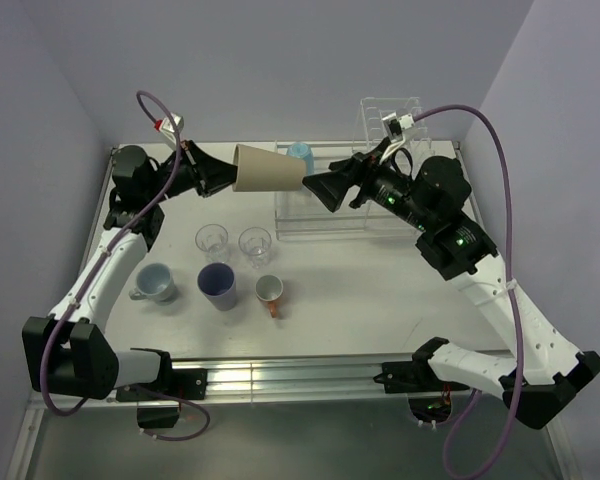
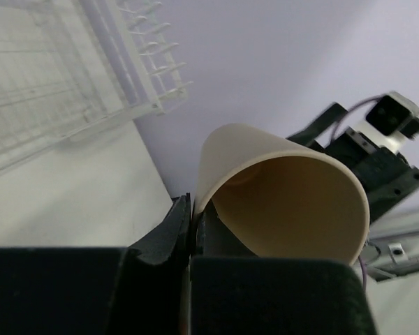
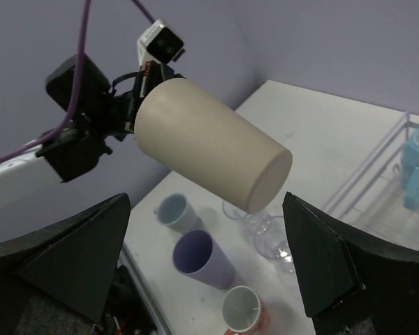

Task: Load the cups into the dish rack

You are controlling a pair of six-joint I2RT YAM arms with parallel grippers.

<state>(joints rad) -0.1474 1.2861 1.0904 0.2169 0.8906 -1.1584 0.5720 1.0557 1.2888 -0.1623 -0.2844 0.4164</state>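
My left gripper (image 1: 225, 172) is shut on the rim of the tall tan cup (image 1: 268, 168) and holds it on its side in the air, left of the dish rack (image 1: 320, 228). The left wrist view shows one finger inside the cup (image 2: 286, 202) and one outside. My right gripper (image 1: 310, 186) is open and empty, just off the cup's closed base (image 3: 269, 178). The light blue cup (image 1: 300, 154) sits in the rack. Two clear glasses (image 1: 212, 240) (image 1: 255, 243), the purple cup (image 1: 217, 285), the grey-blue mug (image 1: 157, 283) and the orange-handled mug (image 1: 269, 291) stand on the table.
The rack's tall divider section (image 1: 390, 115) stands at the back right, against the wall. The rack also shows in the left wrist view (image 2: 56, 77). Walls close in the table on the left, back and right. The table's front rail (image 1: 280, 375) runs between the arm bases.
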